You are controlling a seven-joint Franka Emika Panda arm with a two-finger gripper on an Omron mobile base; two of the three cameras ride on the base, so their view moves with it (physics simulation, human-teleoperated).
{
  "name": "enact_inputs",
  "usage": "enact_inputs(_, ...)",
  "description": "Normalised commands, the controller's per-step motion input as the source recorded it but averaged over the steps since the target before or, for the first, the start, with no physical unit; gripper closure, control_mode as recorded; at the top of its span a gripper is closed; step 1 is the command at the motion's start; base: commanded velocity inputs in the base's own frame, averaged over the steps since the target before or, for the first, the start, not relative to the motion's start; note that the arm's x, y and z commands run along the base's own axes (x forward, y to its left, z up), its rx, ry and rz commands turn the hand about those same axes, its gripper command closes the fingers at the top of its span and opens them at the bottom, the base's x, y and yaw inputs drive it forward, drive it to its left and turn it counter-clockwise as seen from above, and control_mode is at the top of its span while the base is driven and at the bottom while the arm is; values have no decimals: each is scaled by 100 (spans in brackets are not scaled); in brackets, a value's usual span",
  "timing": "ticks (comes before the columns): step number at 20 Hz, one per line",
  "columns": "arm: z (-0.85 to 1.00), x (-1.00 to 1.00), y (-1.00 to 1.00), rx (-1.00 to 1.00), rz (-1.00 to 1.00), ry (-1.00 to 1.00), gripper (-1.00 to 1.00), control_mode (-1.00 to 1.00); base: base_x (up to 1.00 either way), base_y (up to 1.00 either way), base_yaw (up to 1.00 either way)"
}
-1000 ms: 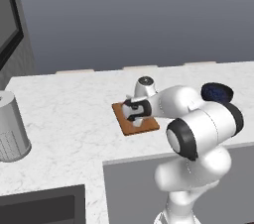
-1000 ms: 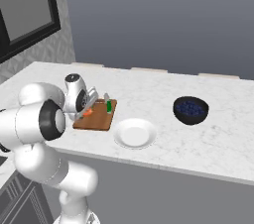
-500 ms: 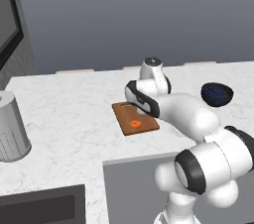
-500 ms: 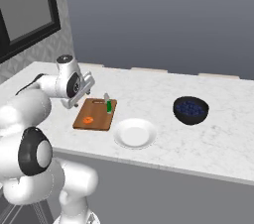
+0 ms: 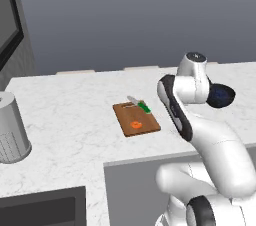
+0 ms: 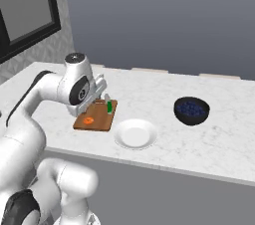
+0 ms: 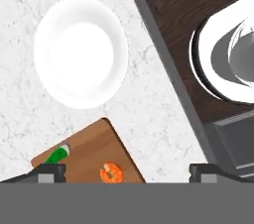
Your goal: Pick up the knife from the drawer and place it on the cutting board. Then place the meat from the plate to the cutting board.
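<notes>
Since half a second earlier the arm had lifted away from the cutting board (image 5: pixel 136 118) and folded back toward the base, so the board lay uncovered in the left base view. On it sat the knife (image 5: pixel 140 105) at the far edge, green handle toward the robot's right and blade pointing left, and the meat (image 5: pixel 136 125) nearer the front edge, well apart from the knife. A white plate (image 6: pixel 135 134) stood bare just beside the board, so the meat was not yet transferred and the task was not done. In the hand view the gripper (image 7: pixel 128 171) looked straight down from high above, its fingertips (image 7: pixel 49 170) spread wide with nothing between them. The meat (image 7: pixel 111 172) lay between the fingertips but far below, the knife handle (image 7: pixel 56 155) close to the left tip. A dark bowl (image 6: pixel 191 110) sat further right on the counter (image 6: pixel 149 94).
</notes>
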Motion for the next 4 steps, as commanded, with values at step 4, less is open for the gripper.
enact_inputs(4,0,-99,-100,7,-4,-6,-100,-100,0,0,0)
